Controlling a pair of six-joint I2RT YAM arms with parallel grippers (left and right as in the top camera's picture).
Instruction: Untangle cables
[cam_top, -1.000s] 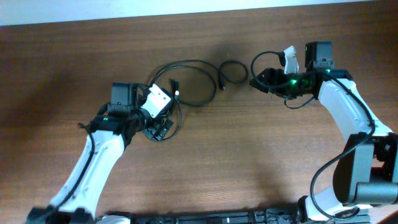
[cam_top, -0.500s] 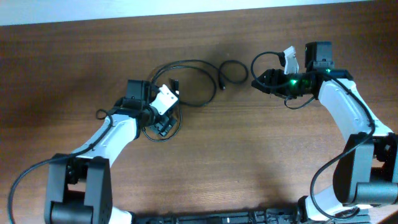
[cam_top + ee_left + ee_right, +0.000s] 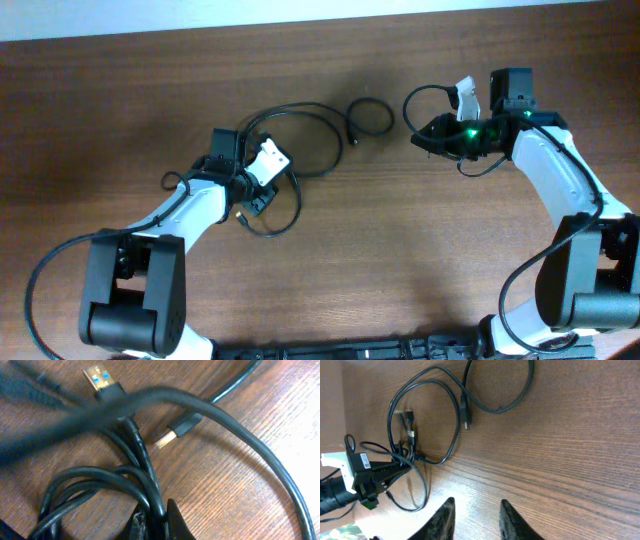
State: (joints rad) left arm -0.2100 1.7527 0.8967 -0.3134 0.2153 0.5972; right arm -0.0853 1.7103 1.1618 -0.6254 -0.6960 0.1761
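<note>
Brown wooden counter (image 3: 330,260) carries the cables (image 3: 145,460), thin black cords in loose overlapping loops at centre-left; left end effector (image 3: 155,522) is clamped on a bunched strand, blue-tongued USB plug (image 3: 102,377) just beyond; right end effector (image 3: 475,517) stands apart, empty, well to the right

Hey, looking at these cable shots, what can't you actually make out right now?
Left wrist view: a blurred cord close to the lens hides the crossings beneath it.
Left wrist view: the bottom edge cuts off the left gripper, so whether it pinches a cord is unclear.
Overhead: the left gripper covers part of the cables' knot; the crossings are too small to read.
</note>
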